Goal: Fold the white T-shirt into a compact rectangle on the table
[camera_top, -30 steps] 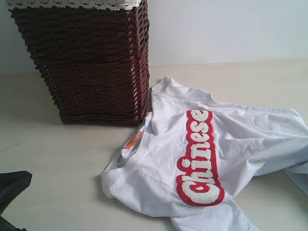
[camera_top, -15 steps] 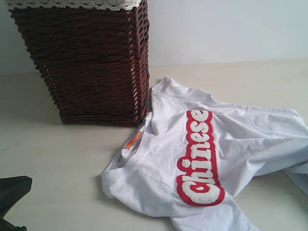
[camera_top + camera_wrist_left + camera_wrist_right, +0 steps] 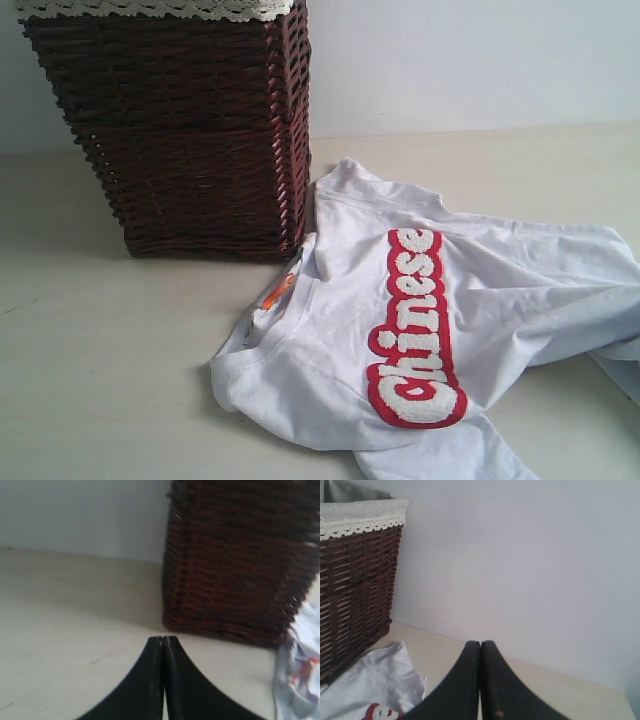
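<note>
The shirt [image 3: 520, 290] lies loose and rumpled on the tabletop [image 3: 110, 350], chest up, filling the lower right of the exterior view and running off that view's right and bottom edges. Its red-outlined "Chinese" lettering [image 3: 415, 335] runs down the chest, and the collar with the orange tag [image 3: 277, 291] points toward the basket [image 3: 190, 140]. One upper corner of the cloth sits just beside the basket's foot. The tabletop is smooth, matte and pale cream, with a few faint marks. The brown wicker basket has white lace [image 3: 150, 9] along its rim. Behind it a plain, pale bluish-white wall [image 3: 470, 60] meets the surface in a straight line. The left gripper [image 3: 163, 640] has its black fingers pressed together, pinching nothing, above the tabletop facing the basket. The right gripper [image 3: 480, 644] is likewise pressed together and empty, aimed at the wall.
</note>
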`<action>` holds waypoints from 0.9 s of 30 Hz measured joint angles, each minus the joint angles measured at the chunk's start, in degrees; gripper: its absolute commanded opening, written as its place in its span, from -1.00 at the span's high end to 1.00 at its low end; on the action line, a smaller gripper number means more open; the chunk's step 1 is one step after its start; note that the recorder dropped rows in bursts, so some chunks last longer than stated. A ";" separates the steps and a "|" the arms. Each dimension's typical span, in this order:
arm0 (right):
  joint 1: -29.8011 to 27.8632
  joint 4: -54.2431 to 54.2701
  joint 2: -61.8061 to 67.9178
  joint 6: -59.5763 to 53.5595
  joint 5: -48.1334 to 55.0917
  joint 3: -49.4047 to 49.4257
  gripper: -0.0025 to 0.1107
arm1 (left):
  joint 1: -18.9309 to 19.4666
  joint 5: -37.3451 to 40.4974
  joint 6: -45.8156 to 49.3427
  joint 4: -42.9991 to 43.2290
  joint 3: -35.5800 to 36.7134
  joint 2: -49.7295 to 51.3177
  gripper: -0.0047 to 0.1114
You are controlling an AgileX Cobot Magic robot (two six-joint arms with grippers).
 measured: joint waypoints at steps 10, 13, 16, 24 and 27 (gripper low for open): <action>0.00 -3.95 -6.49 9.21 -1.65 9.16 0.96 | 16.13 -0.35 0.00 -0.10 1.61 -14.68 0.92; 0.00 -6.35 -7.69 8.77 -2.16 13.48 0.96 | 16.82 -0.46 0.00 -0.10 1.61 -14.83 0.92; 0.00 -10.14 -7.72 7.69 -2.42 14.97 0.96 | 16.94 0.47 0.00 -0.27 1.61 -14.83 0.92; 0.00 -16.87 -8.61 7.43 -10.12 15.09 0.96 | 16.94 24.64 4.76 55.63 1.61 -11.30 0.92; 0.00 -11.50 -9.33 6.25 -12.00 15.52 0.96 | 16.94 34.28 4.76 62.40 1.92 -10.91 0.92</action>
